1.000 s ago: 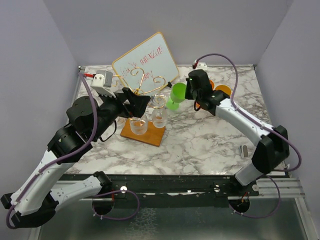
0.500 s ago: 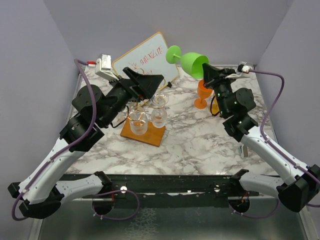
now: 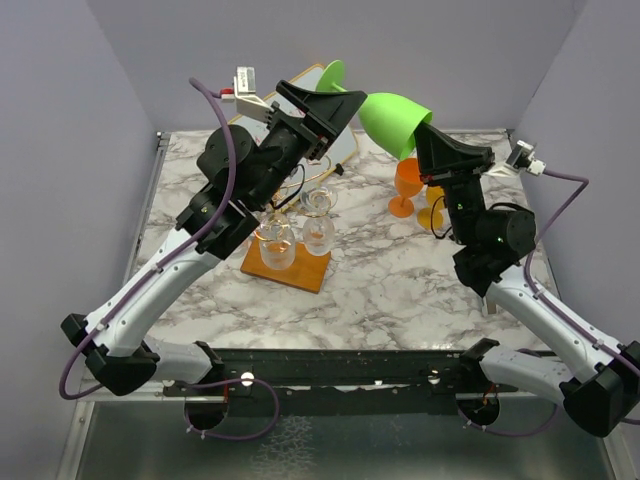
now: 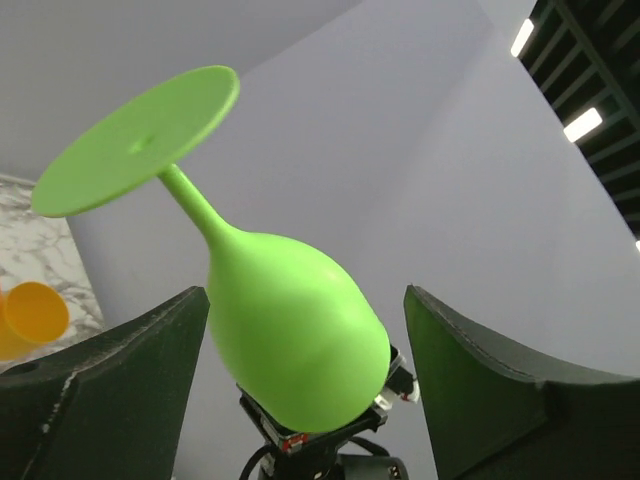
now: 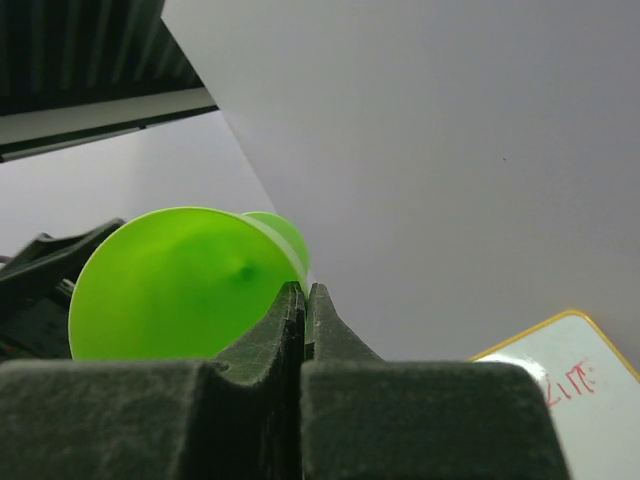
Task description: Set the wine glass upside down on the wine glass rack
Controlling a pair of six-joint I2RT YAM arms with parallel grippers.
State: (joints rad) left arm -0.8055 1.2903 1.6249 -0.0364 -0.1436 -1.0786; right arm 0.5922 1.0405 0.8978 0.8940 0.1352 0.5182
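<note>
Left claw (image 3: 322, 100): held high over the far middle part of the counter (image 3: 400, 285), its 2 fingers (image 4: 110, 400) spread wide apart and gripping nothing. In the left wrist view the green bowl shows in the gap between them, touching neither finger.
Left arm (image 3: 160, 285): white and black, rising steeply from its base at the near left edge, with a purple cable looping along it.
Wine glass rack (image 3: 287, 268): stands on the marble counter left of centre, below the left claw. Its gold curled wires rise from a brown wooden base.
Clear glasses (image 3: 276, 248): 2 hang upside down on the rack, side by side above the wooden base.
Whiteboard (image 5: 565, 365): tilted, behind the rack and largely hidden by the left arm in the top view. Red writing shows at its corner in the right wrist view.
Wine glass (image 3: 395, 118): green, in the air, not on the rack. It sits up and to the right of the rack's wires. It is tilted, with the round foot pointing up and left toward the left claw and the mouth turned down and right.
Right claw (image 3: 428, 135): fingers pressed together, clamped on the rim of the wine glass at the bowl's lower right. The right wrist view looks past the closed fingertips into the green bowl.
Orange glasses (image 3: 406, 183): 2 stand on the counter at far right, just beside the right arm, which partly hides 1 of them.
</note>
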